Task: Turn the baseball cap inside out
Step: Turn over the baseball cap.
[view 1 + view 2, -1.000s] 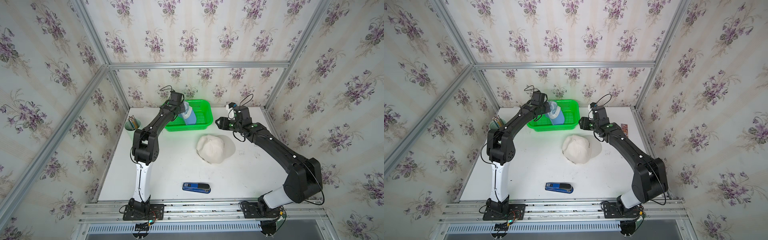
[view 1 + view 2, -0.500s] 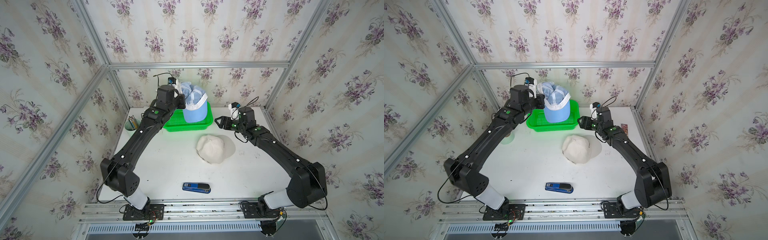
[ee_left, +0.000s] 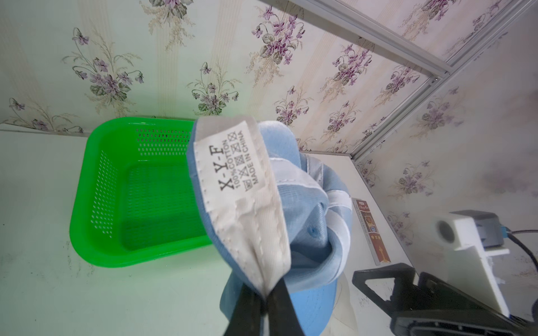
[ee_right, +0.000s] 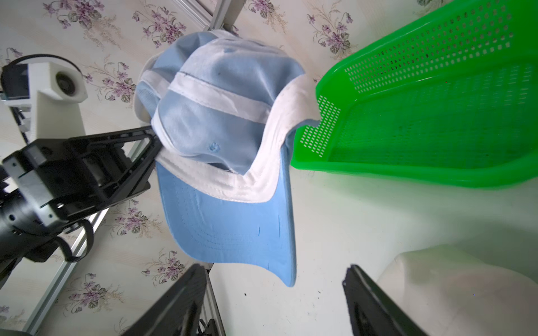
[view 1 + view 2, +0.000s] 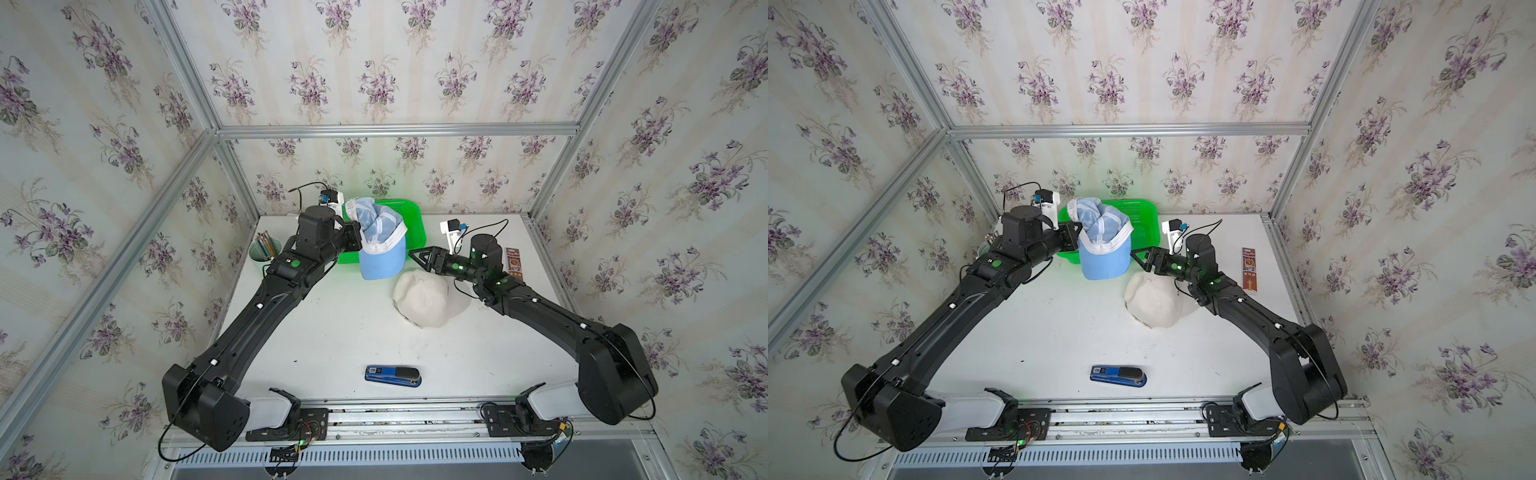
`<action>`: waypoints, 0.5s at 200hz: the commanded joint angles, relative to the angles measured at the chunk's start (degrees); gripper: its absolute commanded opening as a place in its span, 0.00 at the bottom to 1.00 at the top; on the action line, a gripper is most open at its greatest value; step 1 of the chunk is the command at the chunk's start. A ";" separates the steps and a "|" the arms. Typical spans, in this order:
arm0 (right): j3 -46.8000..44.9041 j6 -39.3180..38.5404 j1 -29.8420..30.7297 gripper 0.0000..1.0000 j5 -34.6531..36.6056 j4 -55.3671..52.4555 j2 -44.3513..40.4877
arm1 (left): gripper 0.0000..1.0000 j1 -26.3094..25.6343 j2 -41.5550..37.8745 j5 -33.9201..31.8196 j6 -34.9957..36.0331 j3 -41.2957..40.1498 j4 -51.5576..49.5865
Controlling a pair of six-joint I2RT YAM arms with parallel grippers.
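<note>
A light blue baseball cap (image 5: 382,245) (image 5: 1104,253) hangs in the air in front of the green basket. Its brim points down, and white seam tapes and a white sweatband show on the crumpled crown (image 4: 224,116). My left gripper (image 5: 358,237) (image 3: 266,302) is shut on the cap's rim at the white label band (image 3: 241,186). My right gripper (image 5: 417,259) (image 4: 276,273) stands open just right of the cap with nothing between its fingers. It points at the brim (image 4: 233,227) and is apart from it.
A white cap (image 5: 424,297) (image 5: 1156,301) lies on the table under my right gripper. The green basket (image 5: 409,220) stands at the back. A blue stapler (image 5: 392,376) lies near the front edge, a pencil cup (image 5: 264,249) at the left, and a brown pack (image 5: 514,259) at the right.
My left arm lifted the blue cap out of the basket and brought it forward over the table. My right gripper opened wider and edged toward the cap.
</note>
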 commanded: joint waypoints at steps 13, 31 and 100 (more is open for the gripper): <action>1.52 0.44 0.97 0.80 1.01 4.61 3.24 | 0.00 -0.21 -1.00 3.14 -4.45 -1.93 4.93; 2.26 1.20 0.97 0.80 0.20 5.94 5.34 | 0.00 -0.26 -1.53 3.52 -5.73 -3.22 6.20; 2.94 7.65 1.18 0.46 -6.01 15.54 10.84 | 0.00 -0.37 -2.97 3.81 -11.16 -11.23 16.21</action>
